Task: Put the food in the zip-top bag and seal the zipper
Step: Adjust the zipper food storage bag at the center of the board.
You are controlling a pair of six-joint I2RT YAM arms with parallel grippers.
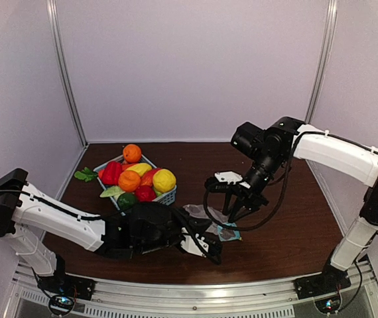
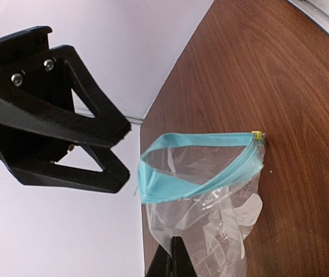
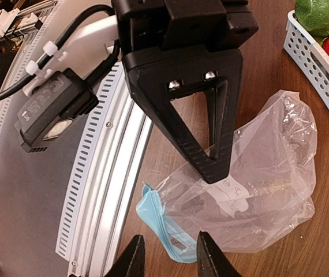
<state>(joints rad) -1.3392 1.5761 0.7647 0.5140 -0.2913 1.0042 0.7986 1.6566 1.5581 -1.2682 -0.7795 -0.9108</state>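
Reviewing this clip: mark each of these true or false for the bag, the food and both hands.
1. The bag is zipped shut. False: its blue zipper gapes open.
2. No food is inside the bag. True.
3. All the food sits in the basket. False: a green leafy piece lies on the table beside it.
4. The right hand has its fingers apart. True.
5. The left hand is wide open. False: it is shut, pinching the bag's clear plastic.

We find no words or numbers that we can read. The grey label (image 3: 43, 105) on a black box (image 3: 82, 95) is blurred. The white print (image 3: 234, 190) on the clear bag (image 3: 274, 156) is too small.
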